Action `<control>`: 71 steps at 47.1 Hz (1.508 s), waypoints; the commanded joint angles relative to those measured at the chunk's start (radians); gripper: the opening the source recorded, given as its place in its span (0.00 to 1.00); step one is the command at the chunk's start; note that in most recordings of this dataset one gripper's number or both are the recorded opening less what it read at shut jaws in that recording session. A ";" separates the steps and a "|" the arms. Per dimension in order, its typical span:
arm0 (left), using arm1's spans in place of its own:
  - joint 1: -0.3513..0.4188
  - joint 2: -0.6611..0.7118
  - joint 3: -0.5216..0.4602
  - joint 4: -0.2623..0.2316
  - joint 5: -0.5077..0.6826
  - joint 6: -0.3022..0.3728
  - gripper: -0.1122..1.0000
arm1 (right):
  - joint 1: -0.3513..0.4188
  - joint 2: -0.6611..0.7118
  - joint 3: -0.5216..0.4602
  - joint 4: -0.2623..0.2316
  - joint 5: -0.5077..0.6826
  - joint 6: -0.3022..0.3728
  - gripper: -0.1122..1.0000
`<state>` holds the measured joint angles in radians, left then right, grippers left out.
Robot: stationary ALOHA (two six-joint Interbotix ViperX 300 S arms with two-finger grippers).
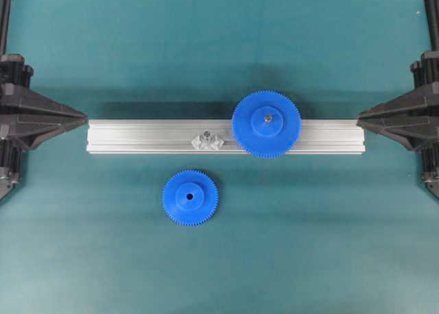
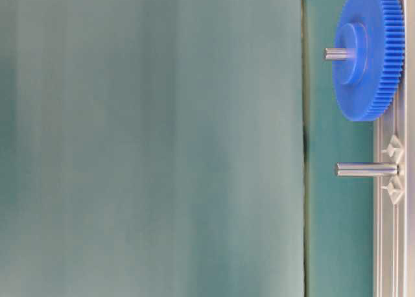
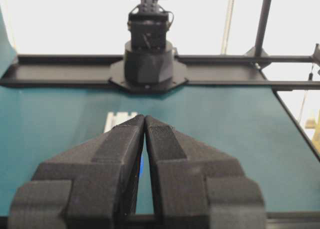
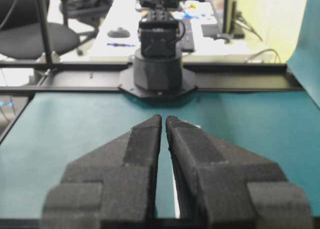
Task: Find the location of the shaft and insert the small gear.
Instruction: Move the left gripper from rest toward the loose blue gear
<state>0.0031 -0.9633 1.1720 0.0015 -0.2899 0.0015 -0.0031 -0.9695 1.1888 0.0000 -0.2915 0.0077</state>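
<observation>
Basically nothing done yet: small gear point(image 1: 190, 197) flat on desk point(image 1: 309, 245), near side of rail point(image 1: 137, 136); shaft point(image 1: 204, 134) bare. Both jaws pinched together, empty, parked at far left/right. Pick + insert left.

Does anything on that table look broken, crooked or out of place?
Nothing stands out. The small gear lies flat on the mat, off the rail. The shaft stands bare on the rail beside the larger gear. Both grippers, left and right, are shut at the edges.

No legible txt, labels, brands or nos. in any view.
</observation>
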 commanded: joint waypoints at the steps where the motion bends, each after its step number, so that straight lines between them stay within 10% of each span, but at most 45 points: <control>1: -0.003 0.025 0.015 0.009 0.011 -0.029 0.20 | 0.002 0.012 0.006 0.006 -0.009 -0.002 0.25; 71: -0.094 0.356 -0.207 0.009 0.393 -0.084 0.11 | 0.000 -0.014 0.086 0.034 0.242 0.144 0.15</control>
<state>-0.0798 -0.6305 1.0063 0.0092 0.0951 -0.0828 0.0000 -0.9910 1.2855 0.0307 -0.0460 0.1427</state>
